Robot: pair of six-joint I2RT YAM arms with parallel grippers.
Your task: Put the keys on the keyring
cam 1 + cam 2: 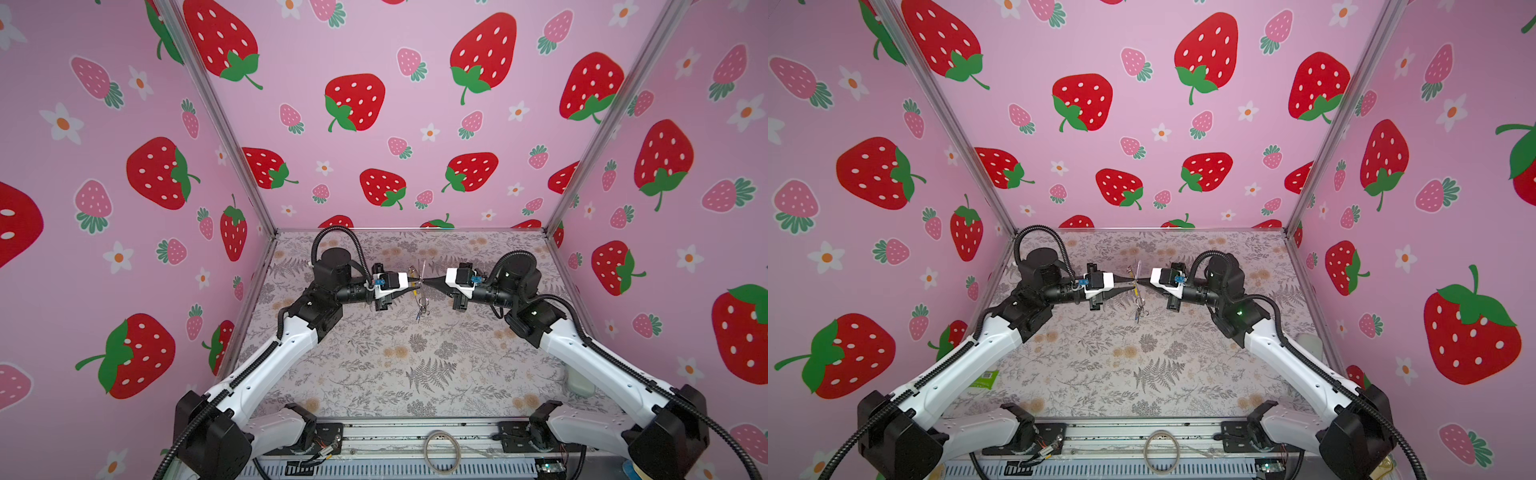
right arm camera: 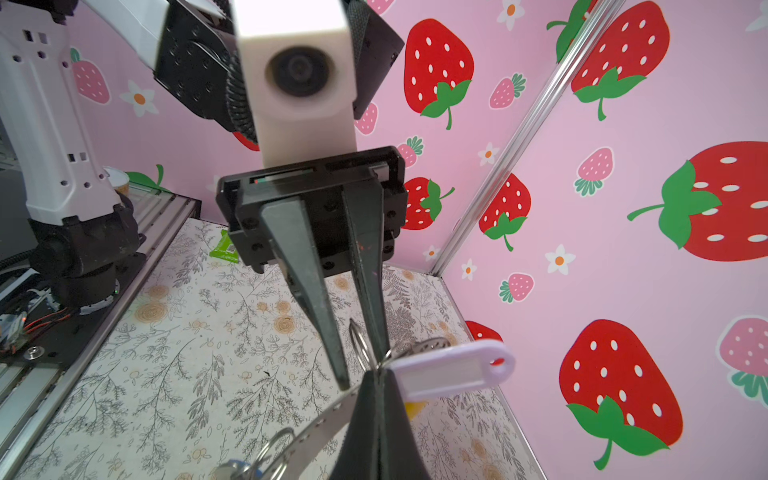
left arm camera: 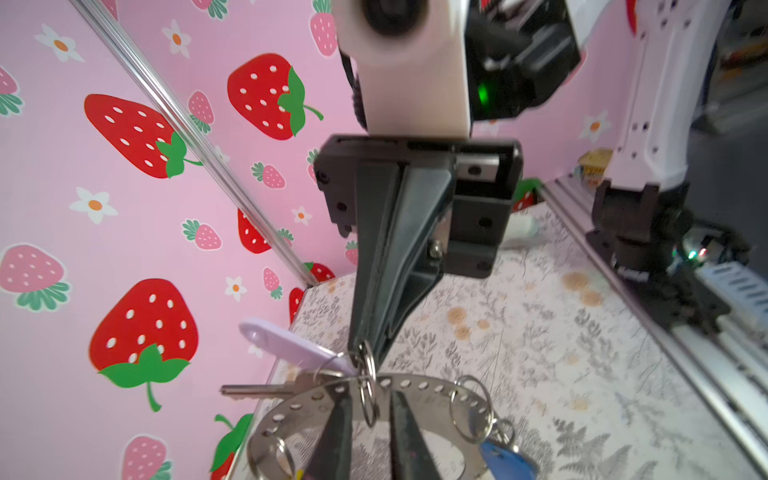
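The keyring (image 3: 424, 386), a flat perforated metal band with a yellow bit (image 2: 413, 407), hangs in mid-air between both arms. My right gripper (image 2: 378, 372) is shut on a small split ring (image 3: 368, 390) that crosses the band and carries the lilac-tagged key (image 3: 286, 343). My left gripper (image 3: 370, 392) faces it with jaws a little apart, one finger on each side of that split ring and the tips against the band. The blue-tagged key (image 3: 505, 459) dangles from another loop (image 3: 471, 409) on the band. In both top views the grippers (image 1: 417, 284) (image 1: 424, 283) meet tip to tip above the table.
A plain pale hoop (image 1: 424, 453) lies on the front metal rail. A green packet (image 1: 986, 379) sits at the table's left edge and a pale object (image 1: 579, 382) at its right edge. Pink strawberry walls close in three sides of the floral table (image 1: 374, 365).
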